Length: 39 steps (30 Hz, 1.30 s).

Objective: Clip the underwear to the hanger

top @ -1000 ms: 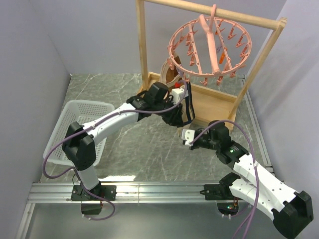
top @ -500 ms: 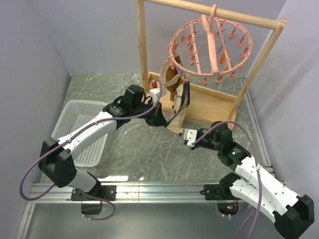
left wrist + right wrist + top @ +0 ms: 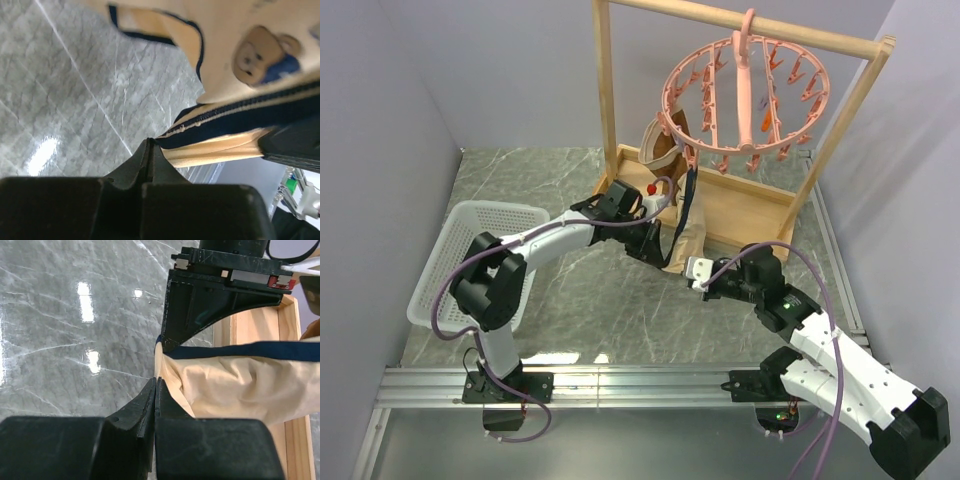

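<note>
While both jaws clench the underwear [image 3: 686,238], a brown garment [image 3: 658,150] hangs behind, under the hanger [image 3: 745,85].

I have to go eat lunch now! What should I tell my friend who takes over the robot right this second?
Left gripper: jaws shut, pinching the dark-trimmed corner of the underwear.
Right gripper: jaws shut on its lower edge.
The underwear stretches up from both toward the ring of the pink hanger on the wooden rack.
Done: underwear hangs at the ring; whether a peg grips it cannot be told.
Left: check the clip, then let go.
</note>
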### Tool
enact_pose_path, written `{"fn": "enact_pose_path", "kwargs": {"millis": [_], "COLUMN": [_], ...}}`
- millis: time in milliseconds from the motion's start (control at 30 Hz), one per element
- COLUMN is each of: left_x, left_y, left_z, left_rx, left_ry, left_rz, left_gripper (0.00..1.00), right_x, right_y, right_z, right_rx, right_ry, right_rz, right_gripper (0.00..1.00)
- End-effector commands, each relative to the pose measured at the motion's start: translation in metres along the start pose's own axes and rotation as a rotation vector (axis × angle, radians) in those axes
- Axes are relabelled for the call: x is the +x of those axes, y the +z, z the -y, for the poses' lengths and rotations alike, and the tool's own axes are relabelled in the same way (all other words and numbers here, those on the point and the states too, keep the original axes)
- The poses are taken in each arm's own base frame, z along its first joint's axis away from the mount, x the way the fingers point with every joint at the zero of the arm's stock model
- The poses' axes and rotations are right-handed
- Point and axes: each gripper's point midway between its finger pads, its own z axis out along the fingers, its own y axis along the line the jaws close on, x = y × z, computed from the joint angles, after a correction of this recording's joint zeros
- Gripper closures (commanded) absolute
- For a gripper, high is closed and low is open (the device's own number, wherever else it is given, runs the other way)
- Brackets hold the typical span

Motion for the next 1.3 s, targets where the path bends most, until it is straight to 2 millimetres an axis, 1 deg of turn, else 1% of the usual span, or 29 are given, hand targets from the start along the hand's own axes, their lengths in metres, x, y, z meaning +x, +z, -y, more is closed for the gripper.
{"fn": "enact_pose_path", "kwargs": {"millis": [0,67,100,167,200,267,300,333,367,467,600,667,700,733,767,800,833,867,900,933,967,1033,1067,1100,1133,1167,1200,1233,1267], "left_x": [-0.002,-0.001,-0.003,-0.012,-0.015,-0.022,-0.025,-0.030,-0.031,-0.038,-0.047,-0.047,-0.050,-0.054,-0.051,-0.060,-0.064,-0.065,-0.070,-0.079,-0.081,-0.091,-0.095,-0.098,-0.103,-0.111,-0.115,-0.119,-0.129], "left_y": [-0.003,-0.001,-0.001,-0.003,-0.005,-0.009,-0.011,-0.013,-0.016,-0.022,-0.031,-0.039,-0.042,-0.051,-0.055,-0.064,-0.073,-0.087,-0.099,-0.111,-0.126,-0.145,-0.154,-0.159,-0.161,-0.168,-0.168,-0.170,-0.172], "left_z": [-0.010,-0.010,-0.009,-0.006,-0.002,0.004,0.005,0.007,0.010,0.014,0.021,0.027,0.028,0.033,0.031,0.031,0.032,0.034,0.034,0.042,0.048,0.062,0.071,0.077,0.083,0.092,0.099,0.105,0.113], "left_rx": [-0.054,-0.044,-0.040,-0.030,-0.016,-0.005,-0.006,-0.003,0.003,0.003,0.013,0.024,0.024,0.021,0.016,0.009,0.004,-0.010,-0.023,-0.027,-0.058,-0.065,-0.068,-0.061,-0.054,-0.044,-0.023,-0.011,-0.002], "left_ry": [0.017,0.021,0.036,0.065,0.087,0.126,0.145,0.167,0.184,0.229,0.278,0.305,0.331,0.351,0.356,0.376,0.391,0.408,0.435,0.491,0.551,0.640,0.679,0.699,0.717,0.733,0.746,0.758,0.775], "left_rz": [0.036,0.032,0.037,0.067,0.078,0.112,0.128,0.148,0.163,0.207,0.252,0.275,0.295,0.325,0.338,0.391,0.431,0.481,0.527,0.594,0.648,0.733,0.768,0.785,0.802,0.826,0.835,0.850,0.877], "left_gripper": [1.00,1.00,1.00,0.99,0.96,0.85,0.82,0.79,0.71,0.59,0.56,0.54,0.53,0.52,0.51,0.50,0.48,0.41,0.38,0.35,0.28,0.21,0.11,0.05,0.02,0.05,0.05,0.03,0.03], "right_x": [-0.015,-0.014,-0.012,-0.011,-0.009,-0.009,-0.005,-0.005,-0.006,-0.005,-0.005,-0.002,-0.003,-0.003,-0.003,-0.004,-0.005,-0.006,-0.011,-0.016,-0.020,-0.035,-0.043,-0.047,-0.049,-0.059,-0.064,-0.066,-0.070], "right_y": [-0.004,-0.004,-0.004,-0.004,-0.005,-0.008,-0.009,-0.011,-0.014,-0.019,-0.030,-0.039,-0.043,-0.046,-0.051,-0.058,-0.063,-0.069,-0.075,-0.078,-0.081,-0.088,-0.093,-0.097,-0.100,-0.105,-0.110,-0.114,-0.117], "right_z": [0.011,0.012,0.013,0.016,0.019,0.021,0.022,0.024,0.027,0.035,0.053,0.067,0.072,0.077,0.083,0.092,0.098,0.105,0.113,0.116,0.120,0.130,0.136,0.142,0.148,0.155,0.159,0.165,0.168], "right_rx": [0.035,0.042,0.046,0.060,0.077,0.096,0.112,0.126,0.146,0.200,0.298,0.367,0.389,0.409,0.440,0.480,0.505,0.542,0.576,0.589,0.600,0.639,0.658,0.690,0.717,0.738,0.759,0.790,0.800], "right_ry": [-0.021,-0.014,-0.009,0.006,0.012,0.018,0.024,0.043,0.055,0.144,0.296,0.350,0.389,0.410,0.433,0.469,0.483,0.501,0.529,0.537,0.548,0.592,0.605,0.647,0.665,0.686,0.719,0.734,0.742], "right_rz": [0.031,0.023,0.017,0.008,-0.004,-0.008,-0.021,-0.021,-0.019,-0.022,-0.012,-0.008,0.004,0.009,0.015,0.025,0.034,0.040,0.060,0.077,0.088,0.137,0.158,0.178,0.188,0.217,0.242,0.248,0.261], "right_gripper": [0.99,0.87,0.76,0.63,0.51,0.44,0.41,0.41,0.41,0.40,0.41,0.41,0.41,0.41,0.42,0.42,0.42,0.42,0.42,0.42,0.42,0.41,0.40,0.40,0.39,0.37,0.36,0.36,0.32]}}
